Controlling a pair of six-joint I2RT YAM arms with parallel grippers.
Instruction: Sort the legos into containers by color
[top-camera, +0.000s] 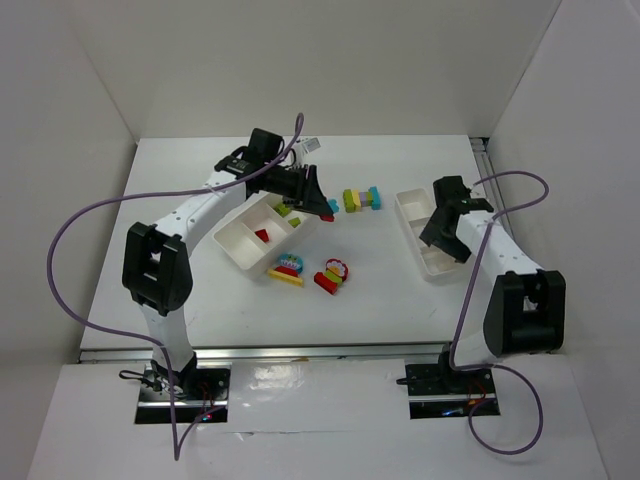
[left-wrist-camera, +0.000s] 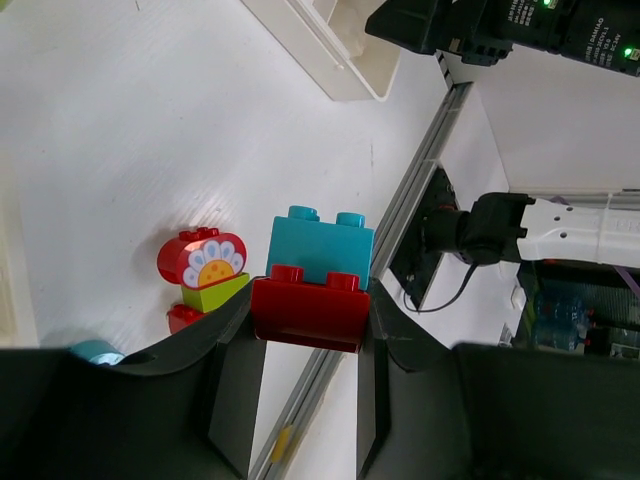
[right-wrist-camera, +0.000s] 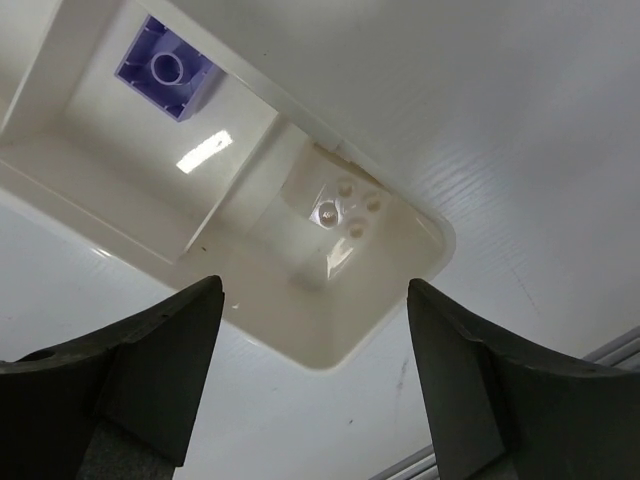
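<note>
Sorting looks barely begun. The left arm's fingers (left-wrist-camera: 235, 390) clamp a red plastic brick (left-wrist-camera: 308, 312) stacked under a cyan brick (left-wrist-camera: 320, 250), mid-counter beside the wide white divided tray (top-camera: 232, 250), which holds a few red and green pieces. The right arm's fingers (right-wrist-camera: 150, 370) gape empty over the narrow white tray (right-wrist-camera: 330, 330) by the right edge, which holds one purple brick (right-wrist-camera: 165, 68). A mixed-colour row of bricks (top-camera: 362, 198) and two flower-printed stacks (top-camera: 287, 267) lie unsorted.

I saw the white surface (top-camera: 400, 300) carrying the wide tray (top-camera: 238, 245): a brick row (top-camera: 362, 198) right of it, the narrow tray (top-camera: 410, 203) farther right, two stacks (top-camera: 287, 269) just nearer me.
</note>
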